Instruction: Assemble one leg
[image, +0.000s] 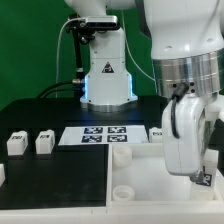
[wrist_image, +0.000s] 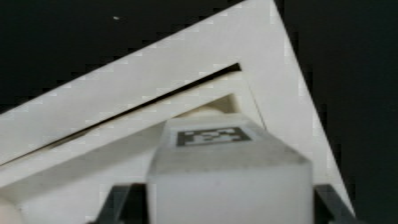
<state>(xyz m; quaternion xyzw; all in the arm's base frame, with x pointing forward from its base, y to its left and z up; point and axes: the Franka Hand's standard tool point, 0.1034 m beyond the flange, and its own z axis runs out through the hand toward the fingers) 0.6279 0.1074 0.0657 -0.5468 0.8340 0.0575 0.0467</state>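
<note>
Closest to the wrist camera, the leg (wrist_image: 222, 165), a small white block with a black-and-white tag on its far end, is seen clamped between the two dark fingers (wrist_image: 118, 205) of the pincer (wrist_image: 222, 205), one finger on each side of it. Beyond the block, a corner of the large white tray-like piece (wrist_image: 267, 75) is seen, its raised rim running to a point against the black worktop (wrist_image: 71, 40). The held leg lies over the inner side of that corner; whether it touches the piece cannot be told.

From the exterior view, the arm is seen coming down at the exterior view's right, with the pincer (image: 190, 172) low over the tray-like piece (image: 150, 175). The grasped leg is partly hidden by the wrist housing in this view, but much of it, with its tag, shows beside and under the hand. A round socket (image: 122, 192) is visible near the front of the tray-like piece, and another (image: 120, 153) at its far corner.

Behind the tray-like piece, the marker board (image: 103, 135) lies flat on the worktop (image: 40, 115) with its four black tags upward. At the exterior view's left, two further legs (image: 16, 144) (image: 44, 143) stand side by side, apart from each other, and a part of one more white block is cut by the left edge. Another small white block (image: 157, 133) is seen just beside the marker board, toward the arm.
</note>
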